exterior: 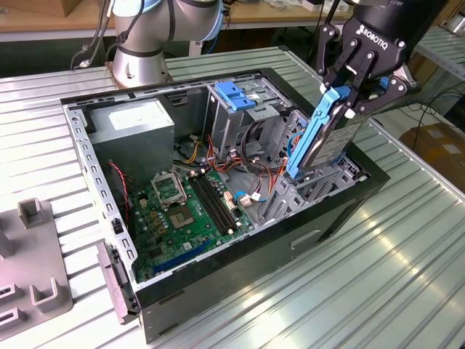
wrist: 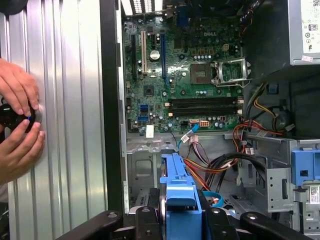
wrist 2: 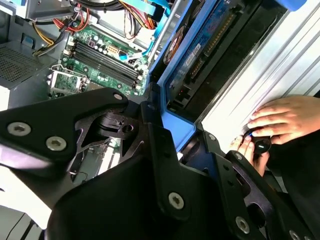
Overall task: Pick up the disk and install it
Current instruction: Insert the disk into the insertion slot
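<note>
**Gripper pinching the disk.**
Long axis steeply tilted; lower end points down into the computer case.

Exterior view: from high and well back, slanting down over the worktop into the open computer case. Both wrist views: close, from behind the claw, down into the same case; motherboard common to all three, a person's hands to the wrist pair.

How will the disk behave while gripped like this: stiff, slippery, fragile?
Likely stiff: the disk is a metal slab, held tilted without sagging. Possibly slippery, since the hand pinches only its smooth blue plastic end. Probably fragile: exposed circuit board shows in the second wrist view.
</note>
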You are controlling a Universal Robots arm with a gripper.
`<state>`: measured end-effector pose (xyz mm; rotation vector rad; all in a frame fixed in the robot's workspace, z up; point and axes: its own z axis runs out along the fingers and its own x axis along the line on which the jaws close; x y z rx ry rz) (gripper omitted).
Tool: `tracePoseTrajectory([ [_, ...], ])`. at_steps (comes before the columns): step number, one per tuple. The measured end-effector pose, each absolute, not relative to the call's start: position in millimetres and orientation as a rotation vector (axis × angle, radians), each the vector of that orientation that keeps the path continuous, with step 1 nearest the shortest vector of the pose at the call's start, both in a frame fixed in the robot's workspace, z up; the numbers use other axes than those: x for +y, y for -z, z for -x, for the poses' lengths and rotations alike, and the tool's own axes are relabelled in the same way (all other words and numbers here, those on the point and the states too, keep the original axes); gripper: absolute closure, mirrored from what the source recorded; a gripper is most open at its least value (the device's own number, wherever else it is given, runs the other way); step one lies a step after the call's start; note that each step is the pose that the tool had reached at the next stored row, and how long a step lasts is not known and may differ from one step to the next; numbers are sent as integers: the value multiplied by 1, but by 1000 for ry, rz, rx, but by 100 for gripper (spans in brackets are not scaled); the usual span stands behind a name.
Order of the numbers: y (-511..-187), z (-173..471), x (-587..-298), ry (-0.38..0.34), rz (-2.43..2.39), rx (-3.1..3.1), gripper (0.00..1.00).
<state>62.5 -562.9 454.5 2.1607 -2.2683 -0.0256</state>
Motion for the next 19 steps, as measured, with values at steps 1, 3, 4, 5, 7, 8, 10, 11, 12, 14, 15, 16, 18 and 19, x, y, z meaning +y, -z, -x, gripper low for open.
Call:
tracePoseTrajectory([
  [1, -454, -62, -563, 26, -2161, -2268, 63],
  [3, -453, -62, -563, 26, -2161, -2268, 63],
  [4, -452, -62, -564, 26, -2160, -2268, 63],
  [5, -452, -63, -564, 26, -2160, -2268, 63],
  [7, -450, -62, -564, 26, -2160, -2268, 63],
  [8, -450, -62, -564, 26, -2160, -2268, 63],
  [10, -449, -63, -564, 27, -2160, -2267, 63],
  [11, -448, -63, -564, 28, -2159, -2267, 63],
  [12, -447, -63, -564, 29, -2159, -2267, 63],
  [14, -445, -63, -564, 30, -2159, -2266, 63],
  [15, -445, -63, -564, 31, -2158, -2266, 63],
  [16, -444, -63, -564, 31, -2158, -2265, 63],
  [18, -444, -63, -564, 32, -2158, -2265, 63],
  [19, -443, -63, -564, 32, -2158, -2265, 63],
])
